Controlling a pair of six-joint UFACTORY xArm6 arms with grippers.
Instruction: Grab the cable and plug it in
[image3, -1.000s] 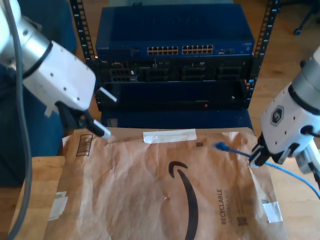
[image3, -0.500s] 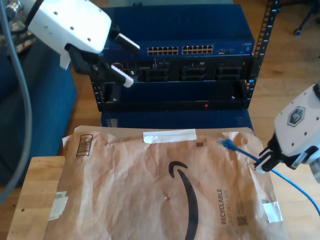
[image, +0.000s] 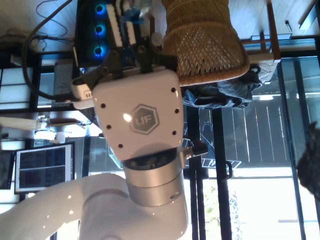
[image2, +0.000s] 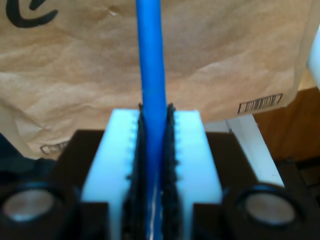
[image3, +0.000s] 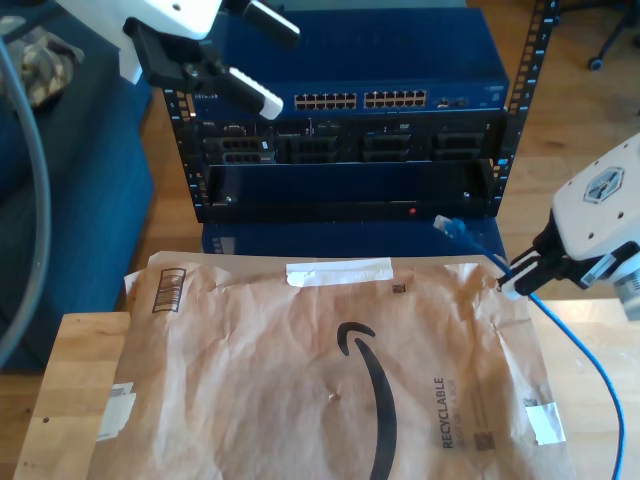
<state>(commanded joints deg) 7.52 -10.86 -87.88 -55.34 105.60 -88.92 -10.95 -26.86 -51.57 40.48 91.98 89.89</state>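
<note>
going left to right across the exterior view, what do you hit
Open gripper → white tape → smile logo → cable plug → my second gripper, shut on the cable.

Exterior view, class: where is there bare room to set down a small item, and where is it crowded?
Bare wood shows along the exterior view's left edge beside the brown paper mailer. Near the mailer's right edge it is crowded: my second tool grips the blue cable there.
</note>
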